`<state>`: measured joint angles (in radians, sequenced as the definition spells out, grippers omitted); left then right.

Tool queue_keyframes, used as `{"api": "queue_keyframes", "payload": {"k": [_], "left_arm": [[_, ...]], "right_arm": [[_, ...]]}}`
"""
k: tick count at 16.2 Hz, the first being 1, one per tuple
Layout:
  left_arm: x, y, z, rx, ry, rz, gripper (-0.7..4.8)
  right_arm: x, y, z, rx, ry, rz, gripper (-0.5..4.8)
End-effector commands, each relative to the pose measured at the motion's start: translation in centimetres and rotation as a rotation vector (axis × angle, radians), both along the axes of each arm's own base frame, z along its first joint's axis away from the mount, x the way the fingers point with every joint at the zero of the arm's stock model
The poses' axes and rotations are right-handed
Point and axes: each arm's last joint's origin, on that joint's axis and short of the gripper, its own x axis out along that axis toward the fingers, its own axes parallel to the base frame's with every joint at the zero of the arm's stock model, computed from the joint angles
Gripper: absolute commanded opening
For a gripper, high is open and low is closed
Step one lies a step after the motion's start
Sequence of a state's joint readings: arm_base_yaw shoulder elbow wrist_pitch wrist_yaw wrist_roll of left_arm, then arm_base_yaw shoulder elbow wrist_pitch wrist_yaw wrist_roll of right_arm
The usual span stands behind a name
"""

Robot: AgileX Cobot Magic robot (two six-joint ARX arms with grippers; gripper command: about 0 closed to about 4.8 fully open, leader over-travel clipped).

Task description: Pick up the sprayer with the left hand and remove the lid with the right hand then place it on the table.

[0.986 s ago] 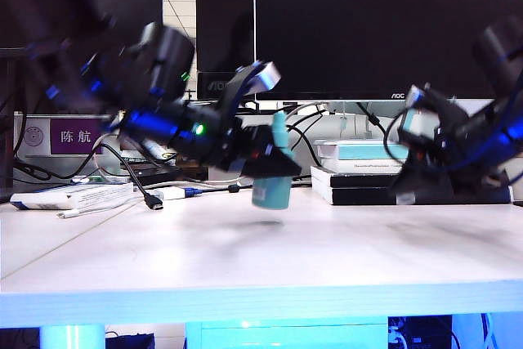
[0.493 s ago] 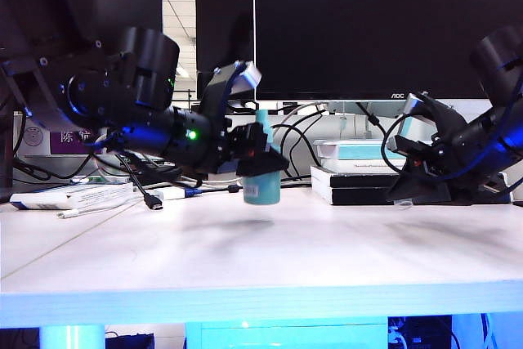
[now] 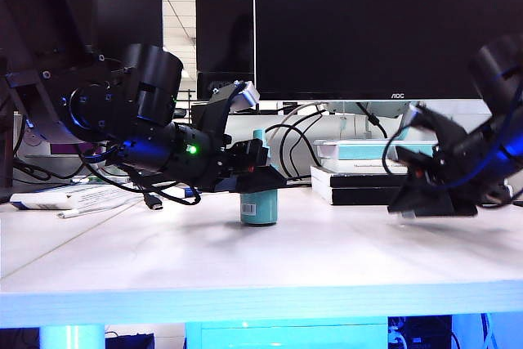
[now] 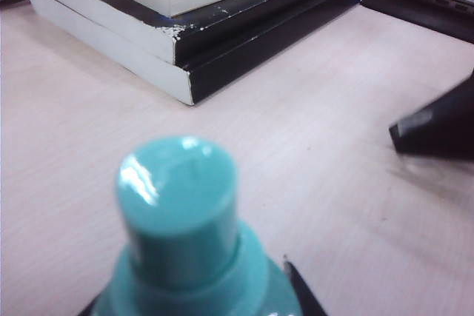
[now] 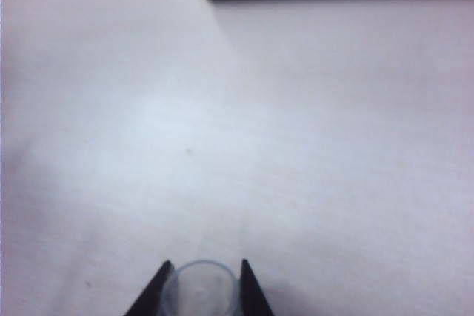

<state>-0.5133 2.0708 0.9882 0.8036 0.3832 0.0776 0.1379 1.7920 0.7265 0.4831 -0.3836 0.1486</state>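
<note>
My right hand's fingers (image 5: 201, 290) pinch the tiny clear plastic lid (image 5: 200, 286) low over the pale worktop (image 3: 343, 259); it could roll when I let go. My left hand's fingers (image 3: 263, 176) squeeze the teal plastic sprayer bottle (image 3: 258, 202), standing mid-worktop. The black-and-white book stack (image 3: 359, 177) crowds behind; the front is open.

The sprayer (image 3: 259, 200) stands upright on the desk (image 3: 245, 267) near the middle, with the left gripper (image 3: 260, 171) around its upper part, reaching in from the left edge. Behind it and toward the right, at the back edge, lies a stack of books (image 3: 353, 171). Near the right edge the right gripper (image 3: 406, 212) hangs low over the desk, the lid (image 5: 200, 288) between its fingers
</note>
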Motion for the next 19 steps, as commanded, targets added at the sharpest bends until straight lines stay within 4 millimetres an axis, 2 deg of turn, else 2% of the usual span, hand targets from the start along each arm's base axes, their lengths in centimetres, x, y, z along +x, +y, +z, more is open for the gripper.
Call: {"api": "queue_keyframes", "payload": {"k": [1, 2, 3, 4, 5, 6, 7, 11, 12, 15, 17, 19], "left_arm": [[0.1, -0.1, 0.2, -0.005, -0.011, -0.002, 0.79], [0.1, 0.0, 0.2, 0.002, -0.016, -0.002, 0.93], [0.1, 0.0, 0.2, 0.011, -0.025, -0.005, 1.14], [0.1, -0.1, 0.2, 0.010, -0.028, -0.003, 2.08], [0.1, 0.0, 0.3, 0.007, -0.032, -0.001, 3.82], [0.1, -0.1, 0.5, -0.005, -0.047, -0.001, 4.79], [0.1, -0.1, 0.7, -0.015, -0.052, 0.002, 4.79], [0.0, 0.1, 3.1, -0.033, -0.095, 0.046, 4.79], [-0.1, 0.2, 4.2, -0.044, -0.117, 0.052, 4.79], [-1.0, 0.9, 8.2, -0.049, -0.160, 0.100, 4.79], [-2.0, 1.6, 10.9, -0.028, -0.191, 0.135, 4.79], [-3.7, 2.7, 14.5, 0.006, -0.260, 0.163, 4.79]], "right_arm": [[0.1, 0.0, -0.4, -0.006, 0.006, -0.001, -0.05], [0.2, 0.0, -0.6, -0.006, 0.011, 0.000, 0.04], [0.2, 0.1, -0.7, -0.006, 0.013, 0.000, 0.79], [0.2, 0.1, -0.6, -0.002, 0.005, -0.002, 2.34], [0.3, 0.1, -0.4, 0.004, -0.011, -0.004, 3.39], [0.5, 0.1, -0.2, 0.015, -0.033, 0.001, 4.38], [0.5, 0.1, 0.0, 0.023, -0.045, 0.006, 4.79], [0.8, 0.2, 1.2, 0.073, -0.121, -0.017, 4.79], [0.9, 0.2, 2.1, 0.085, -0.170, -0.018, 4.79], [0.5, 0.0, 6.0, 0.113, -0.316, -0.046, 4.79], [-0.4, -0.2, 9.2, 0.124, -0.413, -0.057, 4.79], [-2.4, -0.5, 13.0, 0.128, -0.502, -0.090, 4.79]]}}
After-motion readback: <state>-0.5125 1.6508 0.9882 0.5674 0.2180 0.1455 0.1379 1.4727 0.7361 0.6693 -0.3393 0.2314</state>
